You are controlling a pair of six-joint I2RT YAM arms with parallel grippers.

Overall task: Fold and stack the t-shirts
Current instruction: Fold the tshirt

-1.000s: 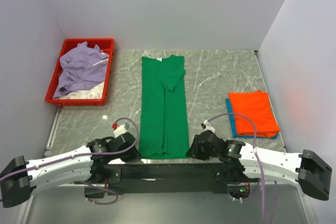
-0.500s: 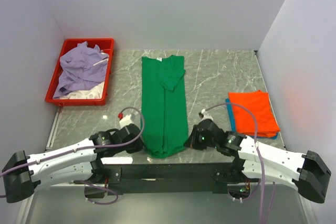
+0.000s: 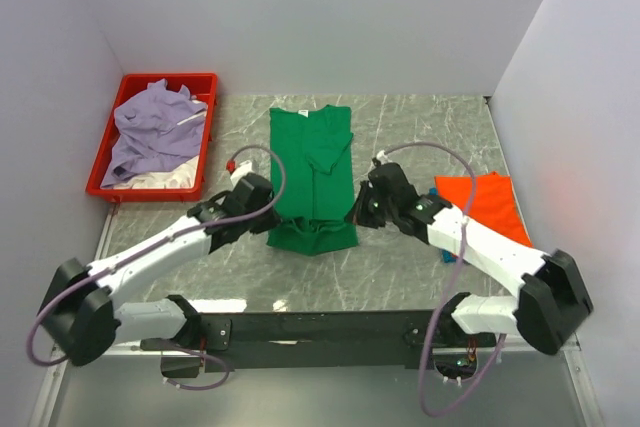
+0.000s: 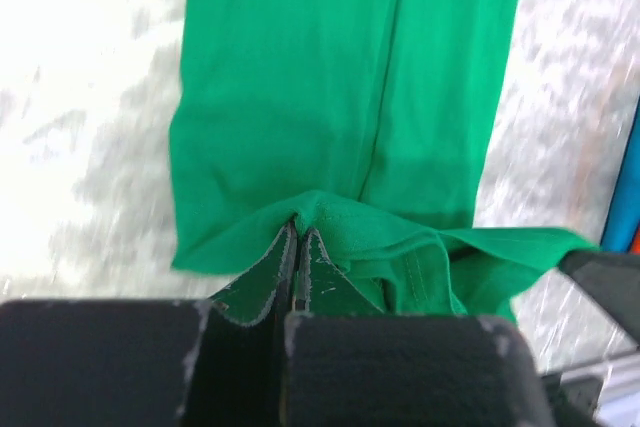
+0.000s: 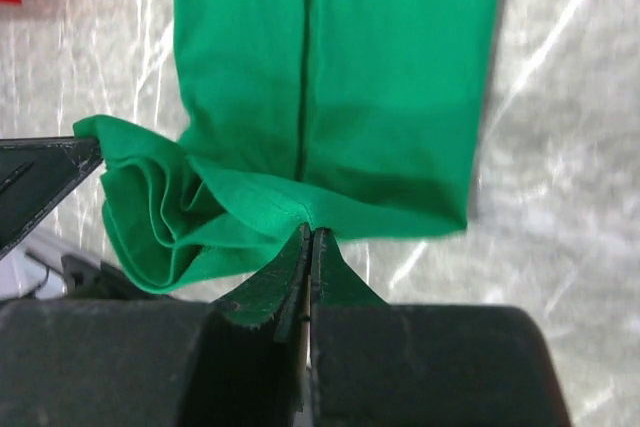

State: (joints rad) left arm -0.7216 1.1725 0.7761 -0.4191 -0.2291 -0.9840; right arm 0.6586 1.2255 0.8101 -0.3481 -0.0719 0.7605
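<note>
A bright green t-shirt (image 3: 312,162), folded into a long narrow strip, lies on the marble table (image 3: 400,147). Its near hem is lifted and bunched over the strip. My left gripper (image 3: 262,209) is shut on the hem's left corner, which shows in the left wrist view (image 4: 330,217). My right gripper (image 3: 358,215) is shut on the right corner, seen in the right wrist view (image 5: 270,202). An orange t-shirt (image 3: 490,212) lies folded on a blue one (image 3: 438,209) at the right. A lavender t-shirt (image 3: 155,127) and a white one (image 3: 150,179) lie in the red tray (image 3: 200,162).
The red tray stands at the back left of the table. White walls close in the left, back and right sides. A black bar (image 3: 320,327) runs along the near edge between the arm bases.
Both grippers have moved away from the near edge toward the back, carrying the green shirt's bottom hem up over its middle. The lower part of the strip now lies doubled.
</note>
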